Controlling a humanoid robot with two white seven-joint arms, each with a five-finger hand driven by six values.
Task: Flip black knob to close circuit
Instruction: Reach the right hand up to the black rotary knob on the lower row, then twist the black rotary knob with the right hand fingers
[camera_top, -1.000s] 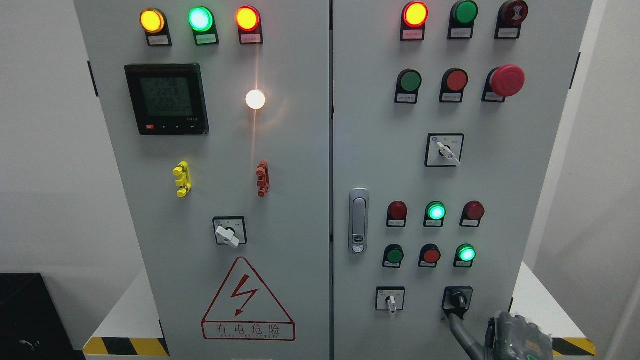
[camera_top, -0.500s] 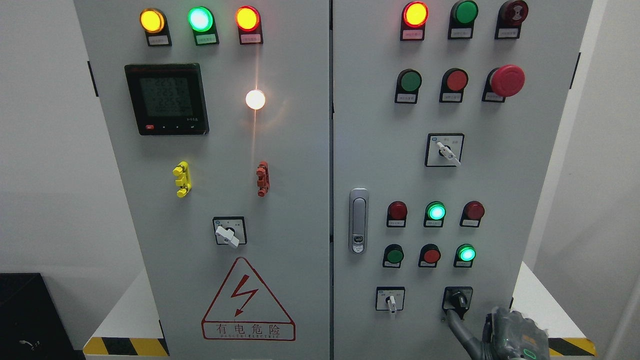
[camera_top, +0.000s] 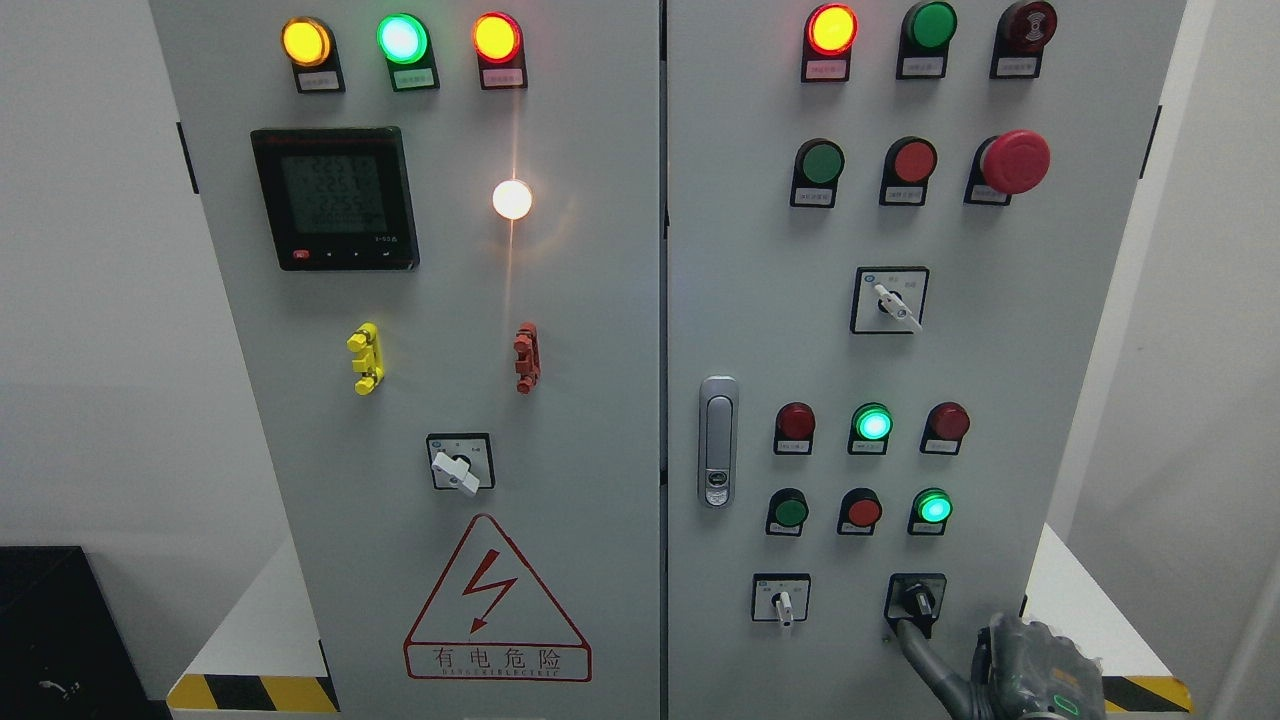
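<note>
Fingers first: only one grey finger (camera_top: 920, 655) of the right hand (camera_top: 1020, 670) is stretched out, reaching up and to the left from the bottom right corner, and its tip sits right at the lower left edge of the black knob (camera_top: 917, 598). It looks like it's touching the bottom of the knob's black plate, but nothing is wrapped around the knob itself. The rest of that hand is bunched low at the frame edge and partly cut off, so I honestly can't tell if those fingers are curled or loose.

Now biggest to smallest. The grey cabinet (camera_top: 600, 300) fills nearly the whole view, split into two doors by a vertical seam. It stands on a white base with a yellow and black hazard stripe (camera_top: 250, 692). The black knob is on the right-hand door, bottom row, far right of the controls, directly above the fingertip. On the left door there's a digital meter (camera_top: 334, 197), a red-outlined warning triangle (camera_top: 497, 598) and a white selector switch (camera_top: 458, 466). The silver door latch (camera_top: 717, 441) is near the seam. Left of the black knob, well apart, is a small white switch (camera_top: 781, 599). Above the knob, a green lamp (camera_top: 933, 507) is lit.
</note>
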